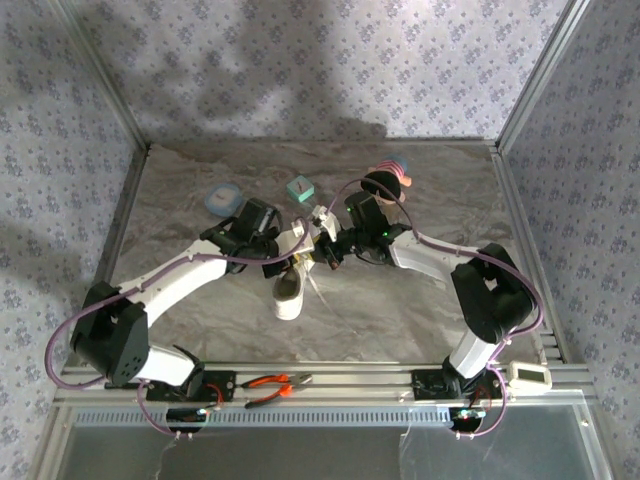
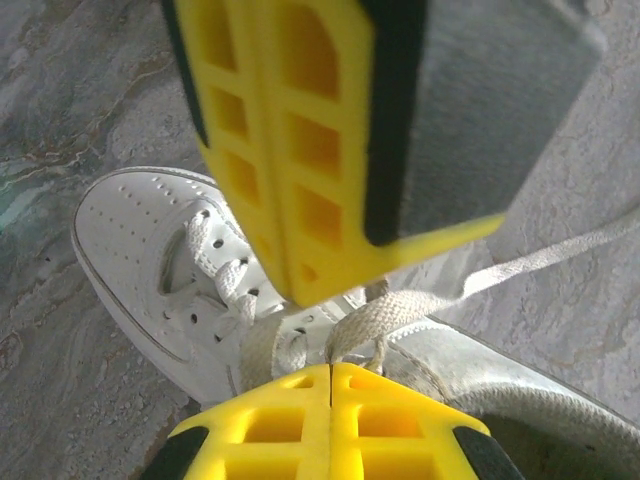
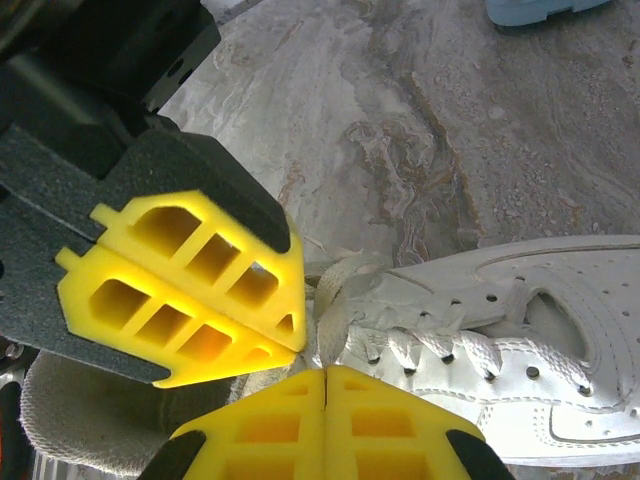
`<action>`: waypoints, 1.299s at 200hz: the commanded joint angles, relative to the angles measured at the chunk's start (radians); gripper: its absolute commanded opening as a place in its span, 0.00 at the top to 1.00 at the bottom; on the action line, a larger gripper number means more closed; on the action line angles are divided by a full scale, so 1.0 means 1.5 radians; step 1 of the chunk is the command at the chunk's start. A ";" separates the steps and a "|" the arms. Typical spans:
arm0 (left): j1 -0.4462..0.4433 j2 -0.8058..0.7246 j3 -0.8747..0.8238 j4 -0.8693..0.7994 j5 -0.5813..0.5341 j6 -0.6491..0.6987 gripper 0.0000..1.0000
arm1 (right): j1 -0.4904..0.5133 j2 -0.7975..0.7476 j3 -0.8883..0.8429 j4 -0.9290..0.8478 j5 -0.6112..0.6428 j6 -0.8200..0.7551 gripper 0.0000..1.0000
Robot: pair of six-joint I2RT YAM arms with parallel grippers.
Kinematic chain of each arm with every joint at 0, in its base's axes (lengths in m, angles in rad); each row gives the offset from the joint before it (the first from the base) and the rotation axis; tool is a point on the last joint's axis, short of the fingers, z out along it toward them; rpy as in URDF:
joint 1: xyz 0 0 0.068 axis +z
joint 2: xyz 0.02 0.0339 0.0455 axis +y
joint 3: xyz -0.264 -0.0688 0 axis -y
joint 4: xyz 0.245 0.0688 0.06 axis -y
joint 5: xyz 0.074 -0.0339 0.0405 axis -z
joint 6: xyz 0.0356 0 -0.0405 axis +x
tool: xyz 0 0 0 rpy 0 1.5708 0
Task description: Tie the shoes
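My left end effector [image 2: 330, 372] and right end effector [image 3: 326, 372] are both fully closed, tip to tip, each pinching the laces [image 2: 400, 308] over the shoe [image 1: 289, 292], which lies mid-way across the counter [image 1: 420, 310].

White, dotted with small punched holes, on the low-top leather sneaker [image 2: 130, 230]; off-white on its flat woven laces [image 2: 400, 312]. Bright yellow lattice backed with black on the left end effector [image 2: 330, 375] and right end effector [image 3: 327, 375]. Grey-brown marble veining across the worktop [image 1: 420, 290]. Pale lilac floral print on the surrounding walls [image 1: 300, 70].
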 commanded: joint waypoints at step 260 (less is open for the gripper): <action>0.045 -0.039 0.007 -0.005 0.064 -0.164 0.72 | 0.017 -0.001 -0.002 0.009 0.020 0.041 1.00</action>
